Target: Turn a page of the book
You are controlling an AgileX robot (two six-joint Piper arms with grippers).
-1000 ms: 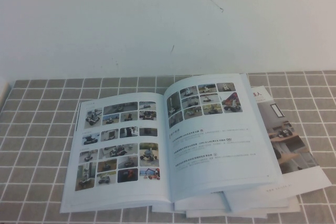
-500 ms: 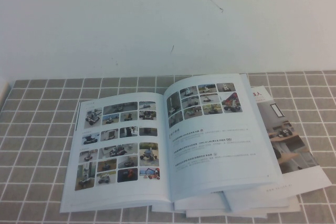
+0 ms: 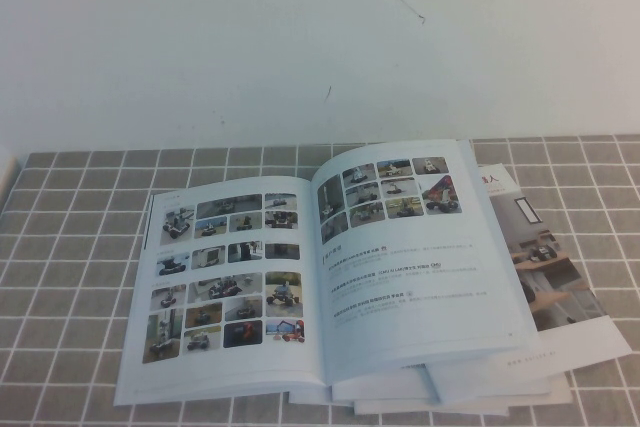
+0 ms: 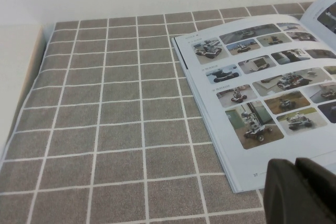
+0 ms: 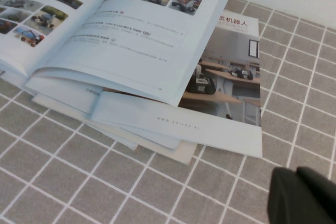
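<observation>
The book [image 3: 400, 277] lies open on a stack of booklets on the grey checked tablecloth. Its left-hand page [image 3: 225, 277] is a flat grid of small vehicle photos. The right-hand page [image 3: 410, 247] has photos above text lines and arches slightly. Neither gripper shows in the high view. In the left wrist view my left gripper [image 4: 295, 167] is shut and empty, just off the near left corner of the book [image 4: 252, 87]. In the right wrist view my right gripper [image 5: 295, 174] is shut and empty over the cloth, near the stack's right corner, apart from the book [image 5: 131, 35].
Booklets with interior-room photos [image 3: 545, 277] stick out under the book on the right and in front; they also show in the right wrist view [image 5: 226, 77]. A white wall rises behind the table. A pale raised edge [image 4: 16, 77] borders the cloth at far left.
</observation>
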